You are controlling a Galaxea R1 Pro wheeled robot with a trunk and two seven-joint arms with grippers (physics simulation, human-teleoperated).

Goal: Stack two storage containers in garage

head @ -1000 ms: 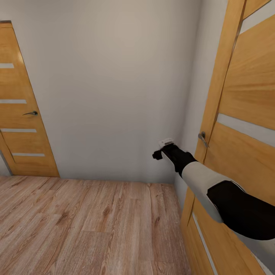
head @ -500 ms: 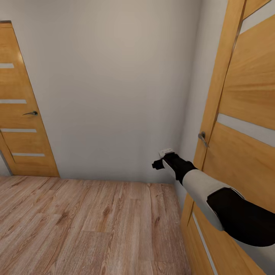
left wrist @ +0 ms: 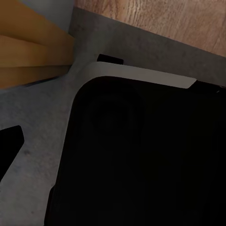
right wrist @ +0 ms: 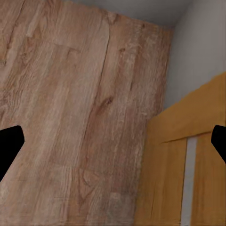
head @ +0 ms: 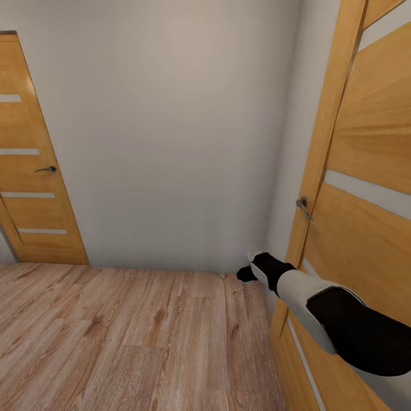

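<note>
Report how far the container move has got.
Nothing looks done from here: no container is in sight. In hand: the right gripper, fingers spread and empty, hangs low beside the wooden door with its handle. Left: fetching both containers, placing one, and stacking the other in the garage.

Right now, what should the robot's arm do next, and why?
Probably keep lowering the right gripper, away from the handle. It hangs low near the wood floor, well below the handle, and the right wrist view shows its fingers spread wide with nothing between them. The door beside it likely needs no moving.
</note>
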